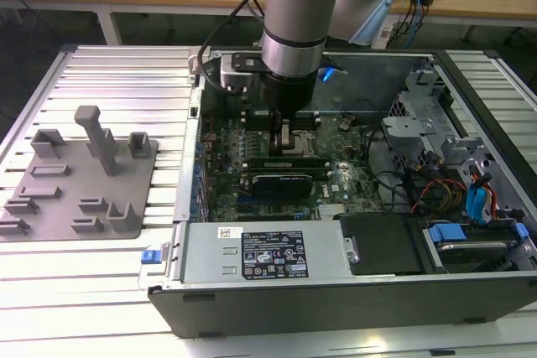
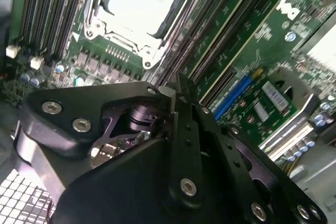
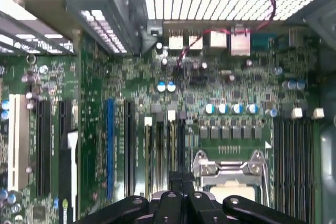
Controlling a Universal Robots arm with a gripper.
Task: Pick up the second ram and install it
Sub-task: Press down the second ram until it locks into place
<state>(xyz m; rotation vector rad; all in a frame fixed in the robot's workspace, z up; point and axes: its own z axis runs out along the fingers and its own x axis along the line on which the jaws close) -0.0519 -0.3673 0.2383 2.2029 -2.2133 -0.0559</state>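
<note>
My gripper (image 1: 281, 130) sits low over the motherboard (image 1: 352, 169), at twelve o'clock from the black card (image 1: 288, 182) in the exterior view. Jaws look pressed together; I cannot tell whether the second ram is between them.

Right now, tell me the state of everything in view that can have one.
Computer case: open, side panel off.
Hand: lowered inside the case, over the motherboard beside the CPU socket.
CPU socket: uncovered, no cooler on it.
Black expansion card: seated on the motherboard.
Grey fixture plate: flat on the table, outside the case.
</note>
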